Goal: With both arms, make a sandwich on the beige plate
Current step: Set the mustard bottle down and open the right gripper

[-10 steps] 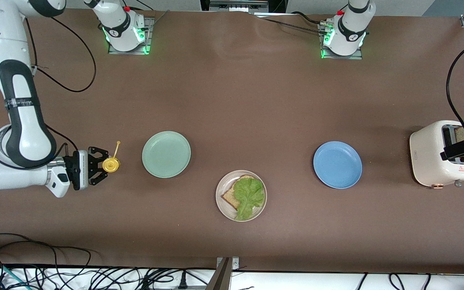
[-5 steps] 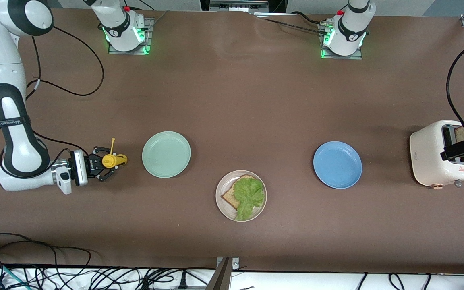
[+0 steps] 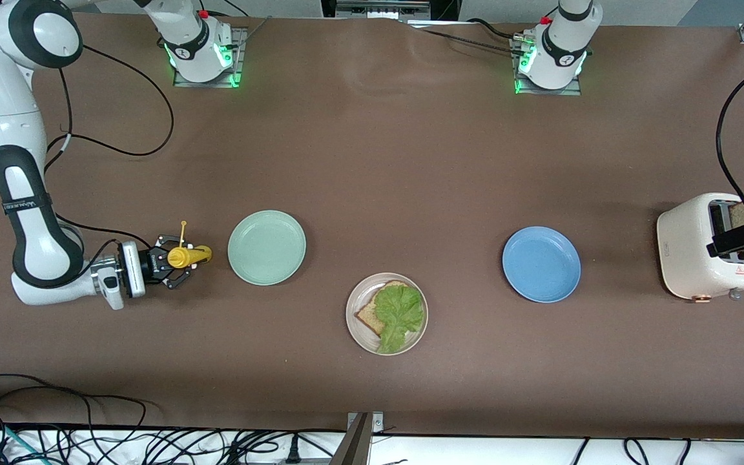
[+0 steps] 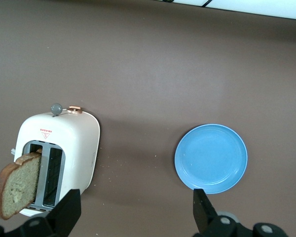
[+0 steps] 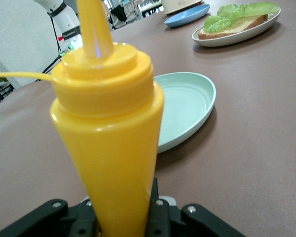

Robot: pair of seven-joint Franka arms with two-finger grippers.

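Lettuce covers 1 bread slice on the beige plate. Right gripper grips a yellow mustard bottle beside the mint plate; left gripper, jaws wide, hovers over the toaster.

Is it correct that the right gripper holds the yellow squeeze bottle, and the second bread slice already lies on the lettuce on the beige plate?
Not quite. The right gripper does hold the yellow squeeze bottle, but the second bread slice stands in the toaster, as the left wrist view shows. Only lettuce tops the beige plate.
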